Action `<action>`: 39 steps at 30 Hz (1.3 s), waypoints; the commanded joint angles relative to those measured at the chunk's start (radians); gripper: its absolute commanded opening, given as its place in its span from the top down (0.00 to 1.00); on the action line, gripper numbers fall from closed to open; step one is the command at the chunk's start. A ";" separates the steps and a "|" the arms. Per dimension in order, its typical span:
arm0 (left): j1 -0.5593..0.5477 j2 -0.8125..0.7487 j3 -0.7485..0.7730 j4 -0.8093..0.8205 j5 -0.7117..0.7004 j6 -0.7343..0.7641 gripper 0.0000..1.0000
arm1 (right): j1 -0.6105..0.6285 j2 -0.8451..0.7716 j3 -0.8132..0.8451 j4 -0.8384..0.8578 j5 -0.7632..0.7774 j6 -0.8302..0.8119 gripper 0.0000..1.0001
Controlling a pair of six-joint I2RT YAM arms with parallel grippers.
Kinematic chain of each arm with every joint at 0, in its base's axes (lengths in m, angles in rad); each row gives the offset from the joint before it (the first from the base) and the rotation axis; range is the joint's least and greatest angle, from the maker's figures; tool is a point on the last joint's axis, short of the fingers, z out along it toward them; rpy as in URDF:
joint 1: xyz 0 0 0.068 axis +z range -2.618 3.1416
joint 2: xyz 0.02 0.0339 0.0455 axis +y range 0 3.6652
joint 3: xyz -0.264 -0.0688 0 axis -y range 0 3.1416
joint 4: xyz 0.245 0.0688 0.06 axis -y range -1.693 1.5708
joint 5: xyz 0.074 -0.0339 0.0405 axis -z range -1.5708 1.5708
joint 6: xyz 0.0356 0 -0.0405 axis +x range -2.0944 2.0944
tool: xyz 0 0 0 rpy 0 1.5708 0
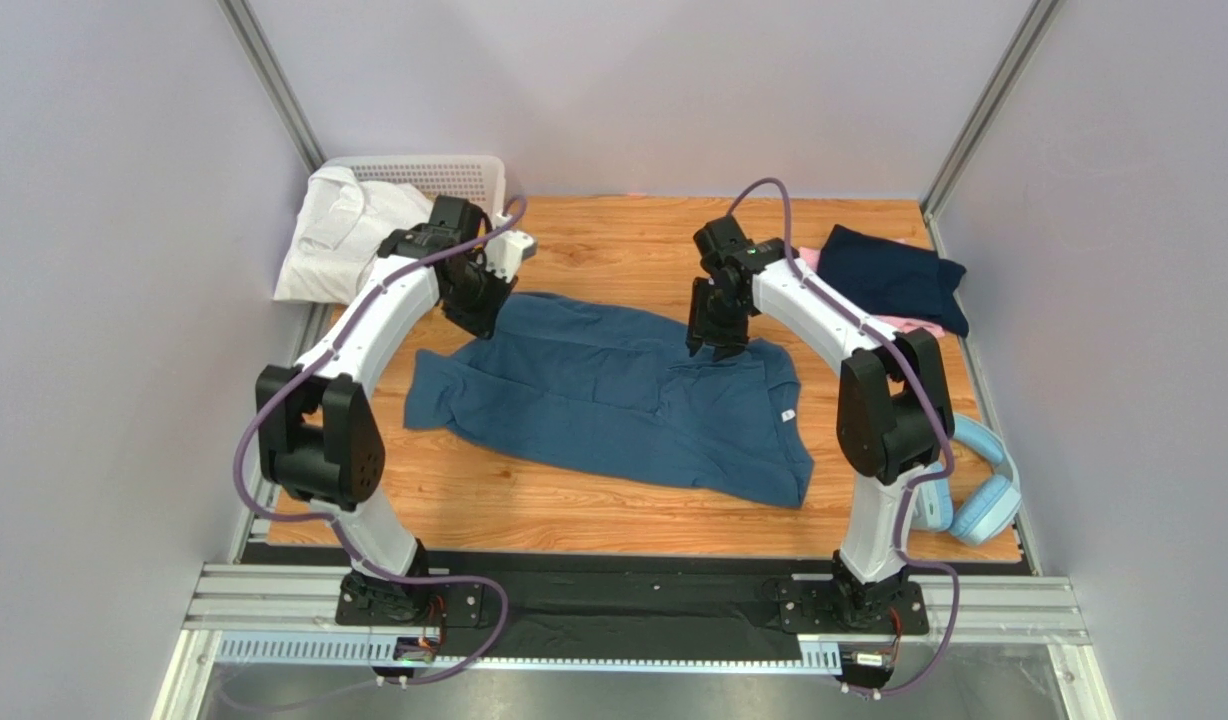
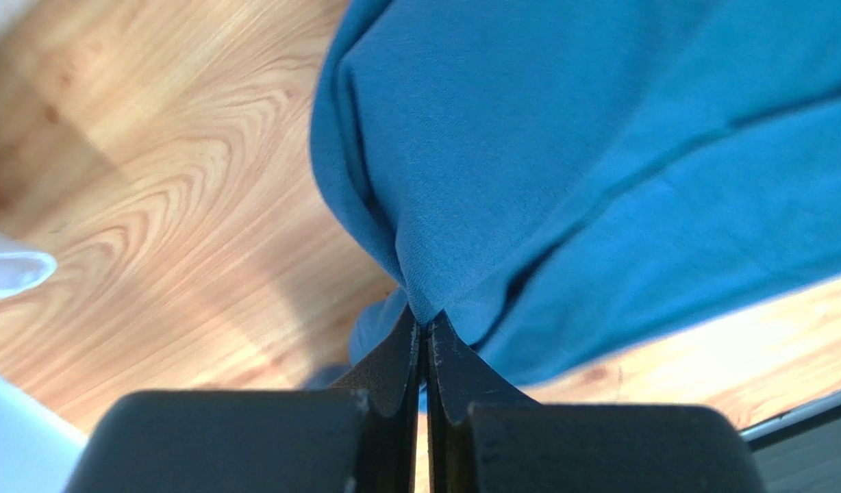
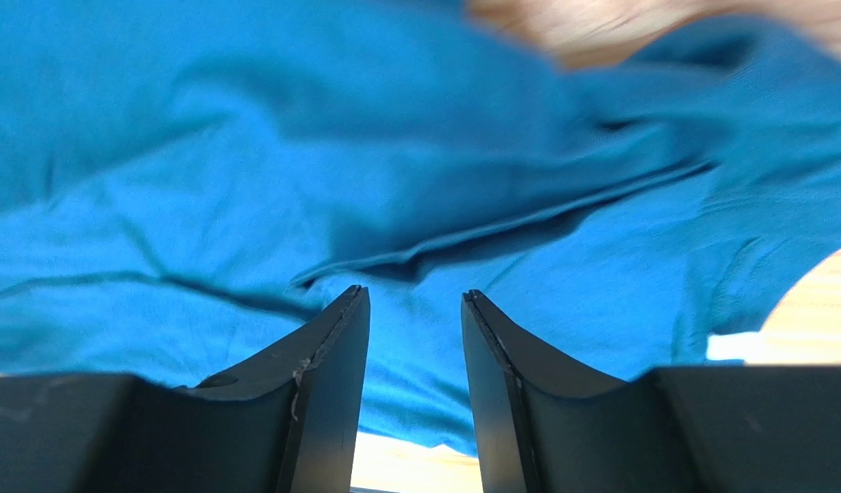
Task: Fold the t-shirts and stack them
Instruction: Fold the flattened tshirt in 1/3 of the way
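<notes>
A large teal-blue t-shirt lies rumpled across the middle of the wooden table. My left gripper is at its far left corner, shut on a pinch of the blue cloth, which bunches up from the fingertips. My right gripper hovers low over the shirt's far edge, jaws open, with only blue cloth below and nothing between the fingers. A folded dark navy t-shirt lies at the back right on something pink. A white garment drapes at the back left.
A white lattice basket stands at the back left behind the white garment. Light-blue headphones lie at the table's right edge beside the right arm. Grey walls close in on both sides.
</notes>
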 commanded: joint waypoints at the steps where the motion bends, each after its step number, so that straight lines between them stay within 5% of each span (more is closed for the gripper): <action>1: -0.104 -0.108 -0.095 0.017 -0.097 0.021 1.00 | 0.026 -0.002 -0.060 0.047 0.100 0.009 0.57; 11: -0.184 -0.081 -0.274 -0.046 -0.067 0.130 0.96 | 0.017 0.105 0.119 -0.040 0.160 -0.029 0.56; 16: -0.183 -0.061 -0.354 0.041 -0.223 0.133 0.96 | 0.018 0.070 0.133 -0.048 0.146 -0.011 0.56; 30: -0.115 0.130 -0.131 0.190 -0.383 0.040 0.97 | 0.176 -0.320 -0.261 0.061 -0.009 0.107 0.53; 33: -0.114 0.175 -0.094 0.192 -0.434 0.029 0.85 | 0.213 -0.323 -0.388 0.113 -0.050 0.148 0.53; 37: -0.115 0.171 -0.115 0.193 -0.477 0.040 0.01 | 0.244 -0.300 -0.525 0.220 -0.124 0.192 0.53; 39: -0.114 0.123 -0.158 0.208 -0.489 0.063 0.00 | 0.265 -0.266 -0.531 0.230 -0.116 0.193 0.54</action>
